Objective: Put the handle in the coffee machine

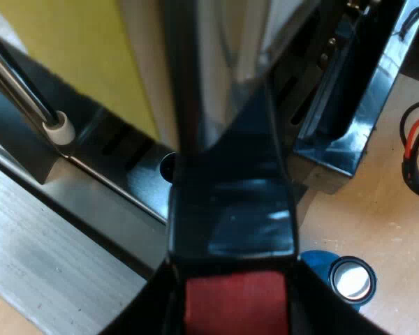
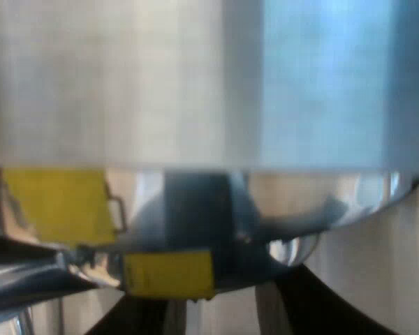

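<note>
Between the fingers (image 1: 143, 310) of the left end effector (image 1: 234, 314) sits the handle (image 1: 230, 209), and the grip is narrow, clamped on it just by its red end (image 1: 236, 300). The dark shaft runs straight away from the end effector and meets the shiny front of the coffee machine (image 1: 98, 188). Whether the far end is locked in place, I cannot tell. Off to one side of the held handle, a metal steam pipe (image 1: 21, 84) with a white tip (image 1: 58, 128) slants down over the machine's steel base. On the other side, close to the end effector, a blue tamper (image 1: 349, 279) rests on the wooden surface (image 1: 384, 223) with its bright round face up, apart from the handle.

Over to the right end effector (image 2: 216, 321): it is pressed right up near a brushed metal wall of the coffee machine (image 2: 195, 84), with a curved polished rim (image 2: 293, 209) just ahead of it throwing back yellow reflections. Wide or narrow, I cannot tell.
</note>
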